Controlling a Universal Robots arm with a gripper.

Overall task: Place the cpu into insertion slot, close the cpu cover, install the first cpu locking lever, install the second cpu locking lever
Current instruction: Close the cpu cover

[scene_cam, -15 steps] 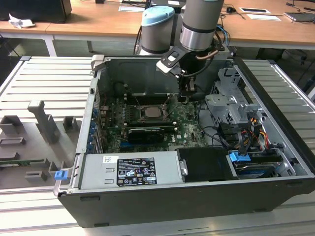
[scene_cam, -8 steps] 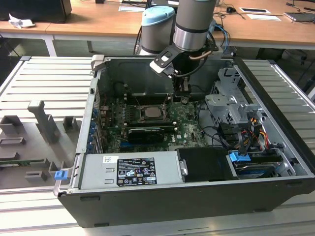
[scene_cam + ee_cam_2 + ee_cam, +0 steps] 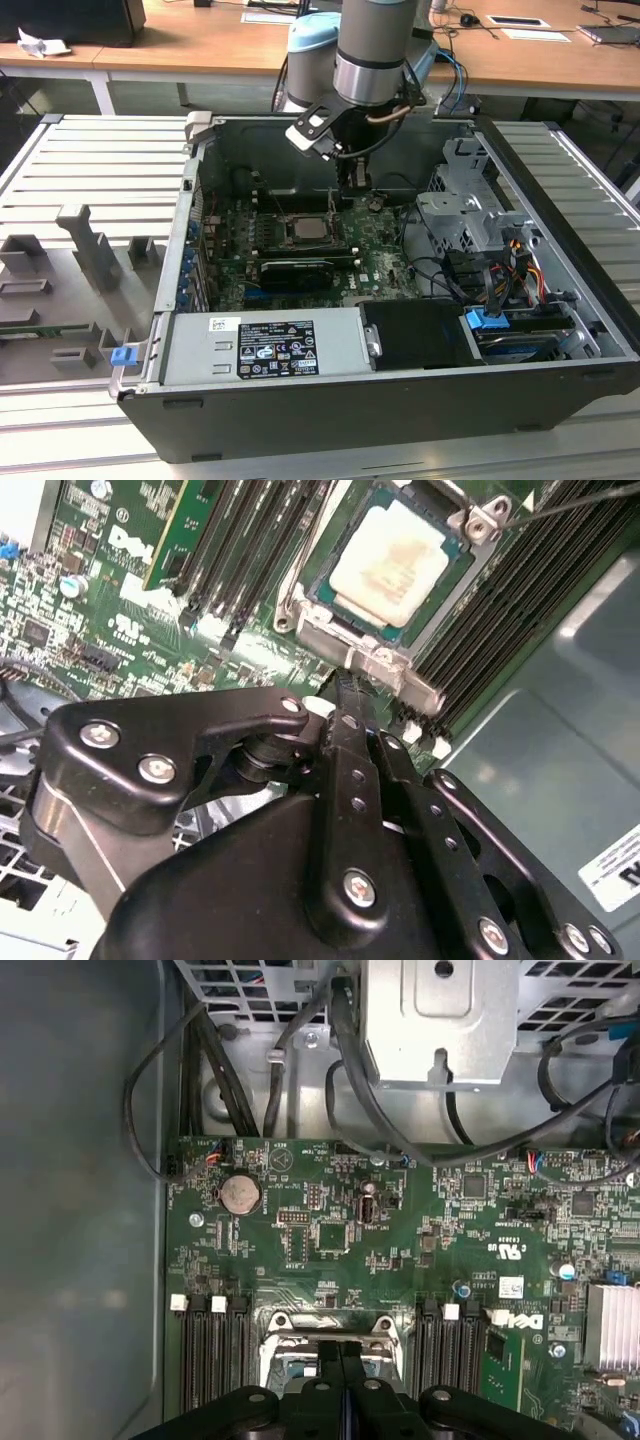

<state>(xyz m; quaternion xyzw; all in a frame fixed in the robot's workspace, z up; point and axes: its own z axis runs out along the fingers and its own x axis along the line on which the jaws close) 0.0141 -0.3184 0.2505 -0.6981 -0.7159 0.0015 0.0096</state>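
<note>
Gripper [image 3: 343,685] jaws pressed together, holding nothing — tips at cpu cover [image 3: 378,662] front tab; cpu [image 3: 395,560] flat just beyond. Open computer case [image 3: 350,410] on slatted bench [image 3: 100,160].

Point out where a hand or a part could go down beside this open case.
Bare: the ribbed tabletop on the exterior view's left, beyond the grey fixtures, and the strip on its right past the case. Crowded: inside the case, the gripper hangs over the cpu and cables tangle by the drive cage.
</note>
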